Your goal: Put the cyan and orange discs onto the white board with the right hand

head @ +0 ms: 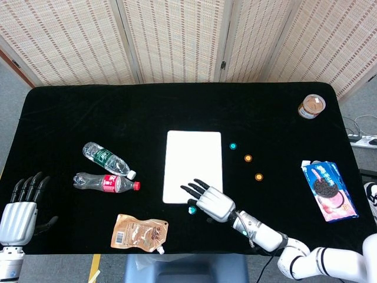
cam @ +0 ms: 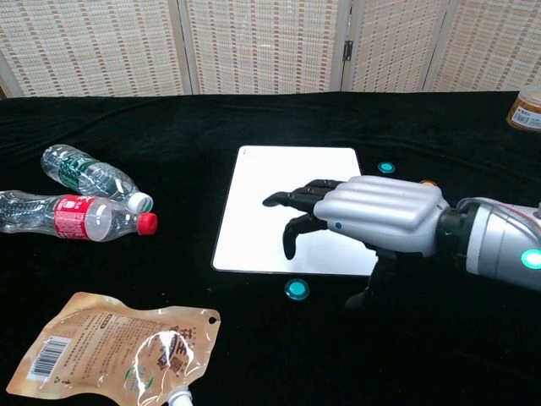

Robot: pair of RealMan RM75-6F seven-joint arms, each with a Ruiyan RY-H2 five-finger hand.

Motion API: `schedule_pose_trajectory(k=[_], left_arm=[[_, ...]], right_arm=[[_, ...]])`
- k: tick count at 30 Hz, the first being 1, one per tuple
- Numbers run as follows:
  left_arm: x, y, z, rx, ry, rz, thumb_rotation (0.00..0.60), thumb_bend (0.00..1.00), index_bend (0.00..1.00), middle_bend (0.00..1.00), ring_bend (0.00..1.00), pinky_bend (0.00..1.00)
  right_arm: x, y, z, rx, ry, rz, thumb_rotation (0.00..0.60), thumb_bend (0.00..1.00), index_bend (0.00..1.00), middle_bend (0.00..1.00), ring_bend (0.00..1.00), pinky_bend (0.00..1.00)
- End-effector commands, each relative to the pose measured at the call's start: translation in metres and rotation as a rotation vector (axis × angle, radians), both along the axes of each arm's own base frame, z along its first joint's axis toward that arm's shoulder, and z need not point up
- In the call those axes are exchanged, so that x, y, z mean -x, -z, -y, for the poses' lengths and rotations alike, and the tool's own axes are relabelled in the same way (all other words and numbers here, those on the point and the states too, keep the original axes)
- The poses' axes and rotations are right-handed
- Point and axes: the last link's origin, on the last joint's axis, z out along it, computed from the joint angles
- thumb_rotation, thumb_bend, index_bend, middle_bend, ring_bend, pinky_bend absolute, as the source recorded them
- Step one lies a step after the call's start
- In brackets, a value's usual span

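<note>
The white board (head: 194, 159) (cam: 266, 182) lies at the table's middle. One cyan disc (head: 191, 209) (cam: 297, 290) sits just off the board's near edge. A second cyan disc (head: 233, 145) (cam: 386, 167) and two orange discs (head: 248, 158) (head: 258, 177) lie right of the board. My right hand (head: 211, 201) (cam: 376, 216) hovers with its fingers spread over the board's near right corner, just above and right of the near cyan disc, holding nothing. In the chest view it hides most of the orange discs. My left hand (head: 20, 206) hovers open at the table's near left edge.
Two plastic bottles (head: 106, 158) (head: 106, 183) lie left of the board, with a brown pouch (head: 139, 233) in front of them. A blue cookie packet (head: 328, 190) is at the right edge and a brown jar (head: 311, 107) at the far right corner.
</note>
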Motion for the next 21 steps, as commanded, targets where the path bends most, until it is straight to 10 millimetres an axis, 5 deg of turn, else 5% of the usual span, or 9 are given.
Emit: schedule_pose_trajectory(k=[1,9,21], left_arm=[[0.000,0.001,0.000,0.003,-0.001,-0.001,0.600,0.20,0.07,0.04,0.03,0.00],[-0.001,0.001,-0.001,0.001,-0.001,-0.002,0.600,0.20,0.07,0.04,0.04,0.00],[-0.001,0.002,-0.004,0.005,-0.004,-0.003,0.600,0.20,0.07,0.04,0.03,0.00]], right_arm=[[-0.003,0.009,0.003,-0.003,-0.003,-0.006,0.600,0.20,0.35,0.00,0.00,0.00],[-0.007,0.026,0.009,-0.021,-0.003,-0.025,0.600,0.31,0.35,0.00,0.00,0.00],[-0.005,0.038,0.012,-0.030,0.005,-0.041,0.600,0.34,0.39,0.00,0.00,0.00]])
